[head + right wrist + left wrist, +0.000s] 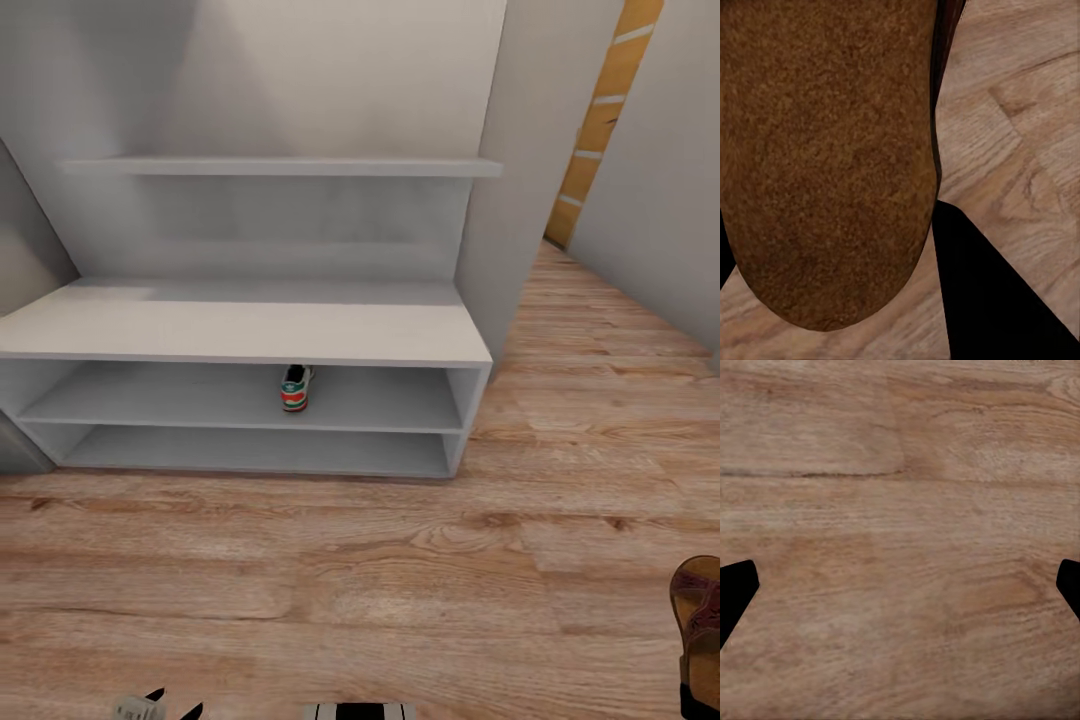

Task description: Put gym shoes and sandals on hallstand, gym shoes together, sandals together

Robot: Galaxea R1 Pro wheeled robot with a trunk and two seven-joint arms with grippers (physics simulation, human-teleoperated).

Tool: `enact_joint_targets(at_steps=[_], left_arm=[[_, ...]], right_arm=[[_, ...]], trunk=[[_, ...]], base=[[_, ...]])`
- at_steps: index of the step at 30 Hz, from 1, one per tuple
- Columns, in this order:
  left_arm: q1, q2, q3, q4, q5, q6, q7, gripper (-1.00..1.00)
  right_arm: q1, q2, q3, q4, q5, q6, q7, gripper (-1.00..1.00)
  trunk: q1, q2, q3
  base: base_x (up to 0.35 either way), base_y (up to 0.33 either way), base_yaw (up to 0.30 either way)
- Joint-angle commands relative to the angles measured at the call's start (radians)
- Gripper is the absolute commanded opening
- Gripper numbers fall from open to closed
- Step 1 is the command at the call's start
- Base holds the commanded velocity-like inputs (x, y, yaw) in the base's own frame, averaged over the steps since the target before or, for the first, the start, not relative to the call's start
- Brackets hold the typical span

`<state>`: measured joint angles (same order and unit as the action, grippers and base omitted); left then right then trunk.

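One gym shoe [296,388] stands on the upper of the two low shelves of the hallstand [240,330], heel toward me. At the right edge of the head view a brown sandal [702,608] with maroon straps is over the corridor floor [350,580], with my right gripper [700,702] just below it. In the right wrist view the sandal's brown sole [825,150] lies close between the black fingers [990,300], which are shut on it. My left gripper [900,592] hangs open over bare floor, its tips [160,708] at the head view's lower edge.
A wall shelf [280,166] hangs above the bench top. A grey wall panel [520,200] flanks the hallstand's right side. The corridor runs on to the back right past an orange striped panel [600,120]. Wood floor spreads wide in front of the rack.
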<state>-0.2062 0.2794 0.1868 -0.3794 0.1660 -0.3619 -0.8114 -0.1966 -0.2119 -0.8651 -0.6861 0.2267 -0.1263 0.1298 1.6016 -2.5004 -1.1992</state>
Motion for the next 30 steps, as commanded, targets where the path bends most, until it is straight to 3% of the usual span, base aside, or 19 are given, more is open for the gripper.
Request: enact_joint_targets(at_steps=[1, 19, 30], left_arm=[[-0.001, 0.0, 0.002, 0.002, 0.005, 0.0, -0.006, 1.0], [-0.001, 0.0, 0.002, 0.002, 0.004, 0.0, -0.006, 1.0], [-0.001, 0.0, 0.002, 0.003, 0.005, 0.0, -0.006, 1.0]], right_arm=[[-0.001, 0.0, -0.007, 0.0, 0.006, -0.003, 0.007, -1.0], [-0.001, 0.002, -0.007, 0.004, 0.006, -0.003, 0.007, -1.0], [-0.001, 0.002, -0.006, 0.006, 0.006, -0.003, 0.006, -1.0]], trunk=[[0.0, 0.0, -0.001], [0.0, 0.0, -0.001], [0.0, 0.0, -0.001]], base=[[0.0, 0.302, 0.0], [-0.01, 0.305, 0.0], [-0.161, 0.281, 0.0]])
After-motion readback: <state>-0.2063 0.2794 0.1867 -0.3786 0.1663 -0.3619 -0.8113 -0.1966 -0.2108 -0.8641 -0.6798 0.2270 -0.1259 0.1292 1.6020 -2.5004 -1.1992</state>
